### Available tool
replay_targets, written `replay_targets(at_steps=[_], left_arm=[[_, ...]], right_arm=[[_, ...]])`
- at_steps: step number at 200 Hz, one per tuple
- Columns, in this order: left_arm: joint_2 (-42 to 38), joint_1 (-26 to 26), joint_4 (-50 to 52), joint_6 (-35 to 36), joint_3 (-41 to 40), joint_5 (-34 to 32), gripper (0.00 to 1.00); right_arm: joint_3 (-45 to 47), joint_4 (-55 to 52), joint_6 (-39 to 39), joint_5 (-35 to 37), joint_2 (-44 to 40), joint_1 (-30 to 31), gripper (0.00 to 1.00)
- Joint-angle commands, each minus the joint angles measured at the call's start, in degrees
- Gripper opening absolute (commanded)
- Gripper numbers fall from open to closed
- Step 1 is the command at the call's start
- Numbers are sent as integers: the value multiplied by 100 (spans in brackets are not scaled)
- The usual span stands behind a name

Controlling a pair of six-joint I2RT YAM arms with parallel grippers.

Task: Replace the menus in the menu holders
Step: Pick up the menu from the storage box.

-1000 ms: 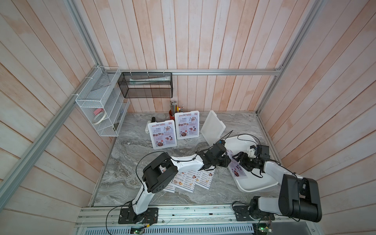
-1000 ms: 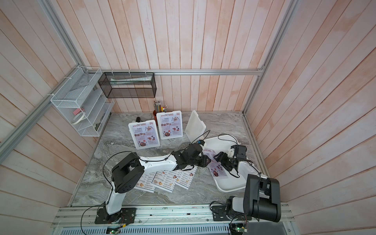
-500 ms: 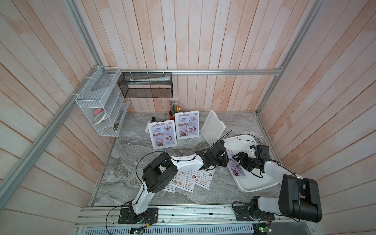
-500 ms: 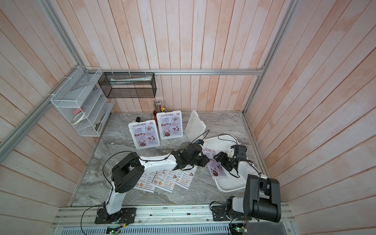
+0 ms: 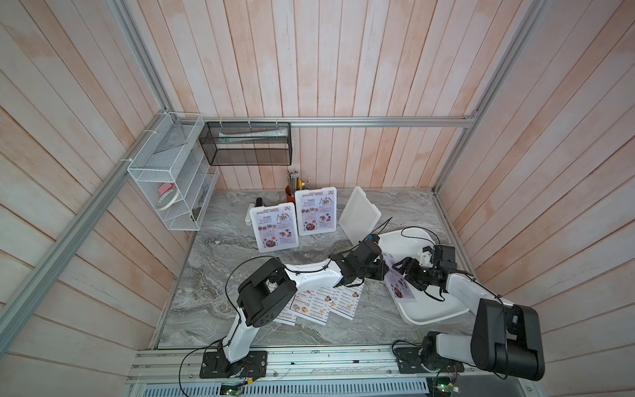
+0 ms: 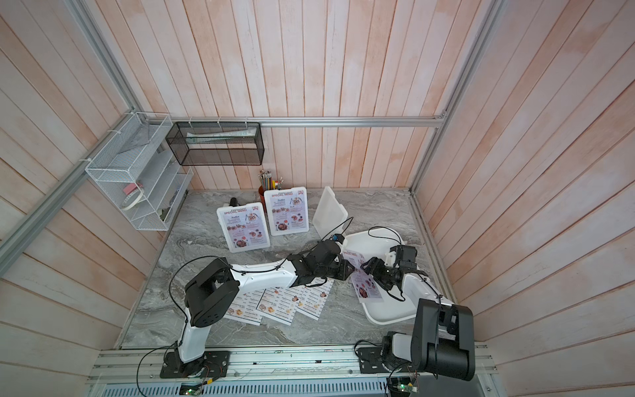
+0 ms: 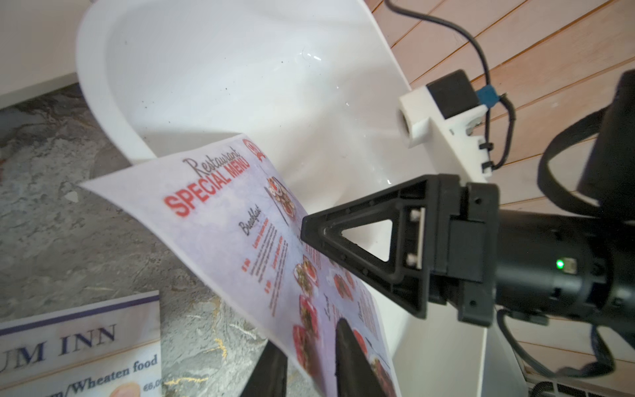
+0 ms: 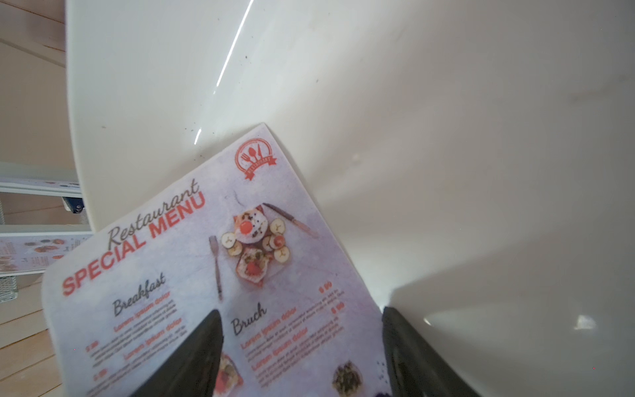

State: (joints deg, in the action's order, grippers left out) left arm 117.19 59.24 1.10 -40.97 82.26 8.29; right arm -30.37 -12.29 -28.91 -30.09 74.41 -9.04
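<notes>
A pale lilac SPECIAL MENU sheet [image 5: 398,287] hangs over the left rim of the white tray [image 5: 436,309], one end lifted. My left gripper [image 7: 309,371] is part open around the sheet's [image 7: 240,213] edge, one finger under the paper and one on top. My right gripper [image 8: 302,343] is open just above the same sheet [image 8: 206,257], one finger over the paper and the other over the tray [image 8: 446,137]. Two menu holders [image 5: 274,228] [image 5: 316,210] stand at the back with lilac menus in them. A third holder [image 5: 359,216] stands empty, turned aside. White DIM SUM INN menus [image 5: 326,302] lie fanned under my left arm.
A pencil cup [image 5: 292,192] stands behind the holders against the back wall. A white wire rack [image 5: 168,192] and a black mesh basket [image 5: 245,144] hang on the walls. The right wall runs close beside the tray.
My left jaws have closed a little around the lilac sheet. Both arms have otherwise stayed nearly where they were.
</notes>
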Motion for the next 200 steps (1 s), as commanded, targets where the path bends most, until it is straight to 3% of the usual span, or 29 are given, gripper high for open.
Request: replay_targets(at_steps=[1, 128, 200], left_arm=[[-217, 20, -5, 124, -100, -58, 27], [259, 0, -38, -88, 228, 32, 26], [170, -26, -96, -83, 265, 60, 10]], right_arm=[[51, -178, 8, 12, -102, 29, 74], [47, -155, -45, -68, -164, 48, 74], [-118, -266, 35, -58, -240, 43, 74]])
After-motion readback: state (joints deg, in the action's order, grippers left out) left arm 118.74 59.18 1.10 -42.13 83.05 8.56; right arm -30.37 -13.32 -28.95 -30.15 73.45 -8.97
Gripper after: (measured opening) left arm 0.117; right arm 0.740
